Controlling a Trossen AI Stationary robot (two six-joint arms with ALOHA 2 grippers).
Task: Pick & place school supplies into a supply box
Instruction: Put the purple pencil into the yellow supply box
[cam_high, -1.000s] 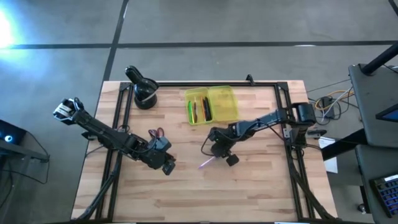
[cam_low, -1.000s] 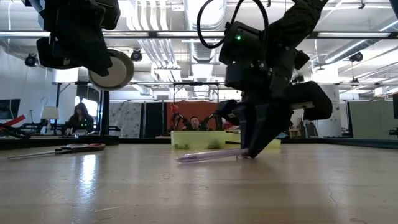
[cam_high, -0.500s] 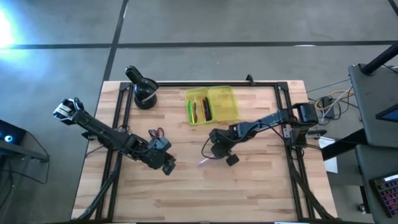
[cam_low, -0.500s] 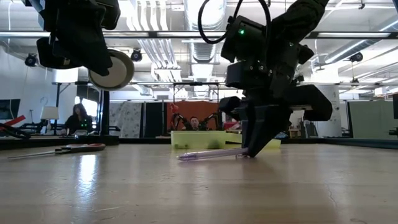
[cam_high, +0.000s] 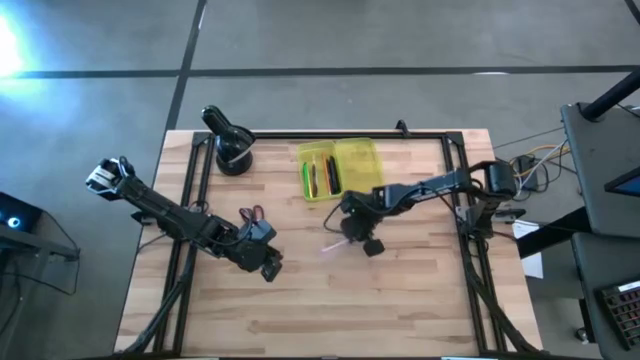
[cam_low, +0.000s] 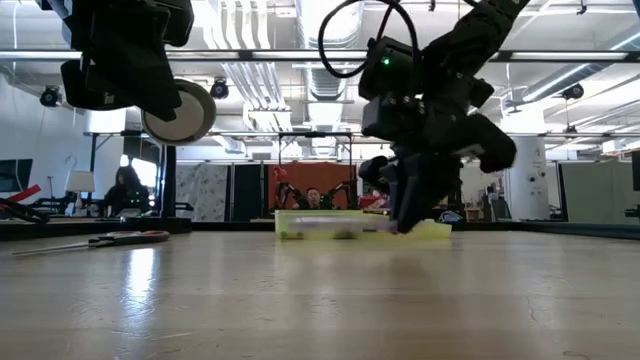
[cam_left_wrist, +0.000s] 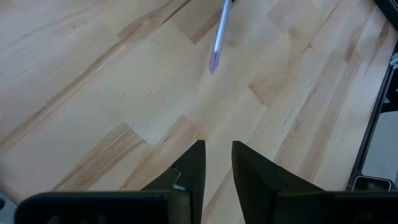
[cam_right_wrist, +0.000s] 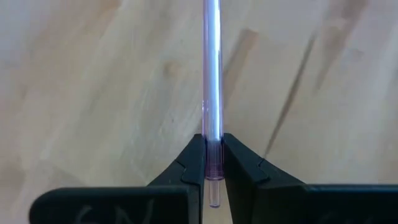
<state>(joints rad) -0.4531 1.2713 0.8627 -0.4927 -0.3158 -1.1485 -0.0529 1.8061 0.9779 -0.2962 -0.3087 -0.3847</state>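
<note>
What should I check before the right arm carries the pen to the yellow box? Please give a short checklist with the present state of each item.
1. Pen gripped: ok. The right gripper has its fingers shut on one end.
2. Pen off the table: ok. In the low view it hangs level, above the wood.
3. Box open: ok. Both halves lie flat, with pens in the left half.
4. Path to the box: ok. Nothing lies between pen and box in the high view.
5. Left gripper out of the way: ok. It waits near the scissors, away from the box.
6. Grip strength: cannot tell.
</note>
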